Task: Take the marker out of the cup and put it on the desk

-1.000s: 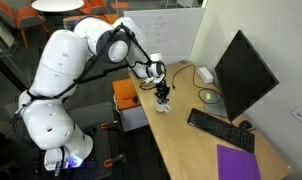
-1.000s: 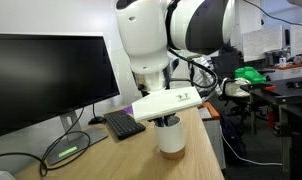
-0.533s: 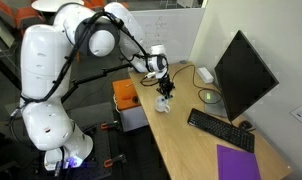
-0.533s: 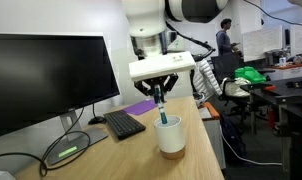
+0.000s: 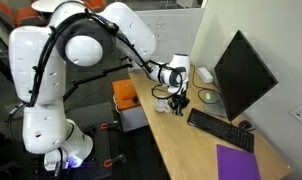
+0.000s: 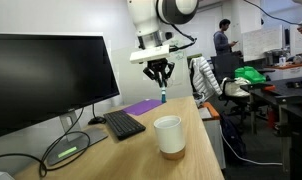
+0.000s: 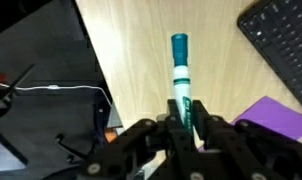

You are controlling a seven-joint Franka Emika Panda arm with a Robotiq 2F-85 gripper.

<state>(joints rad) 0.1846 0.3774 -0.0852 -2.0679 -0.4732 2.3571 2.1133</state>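
The long pale light-wood bench [image 5: 181,148] carries a small round white cup [image 6: 168,135], a flat black keyboard [image 6: 123,124] near it, a purple sheet [image 5: 238,163] and a black monitor [image 5: 243,75].

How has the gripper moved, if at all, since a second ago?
Yes. The gripper, holding the marker, has lifted off the cup and moved away along the desk.

A teal-and-white plastic marker [image 7: 179,72] sits in the black metal pincer [image 7: 181,112] — small round white cup [image 6: 169,140], pale wood-grain counter [image 7: 141,50].
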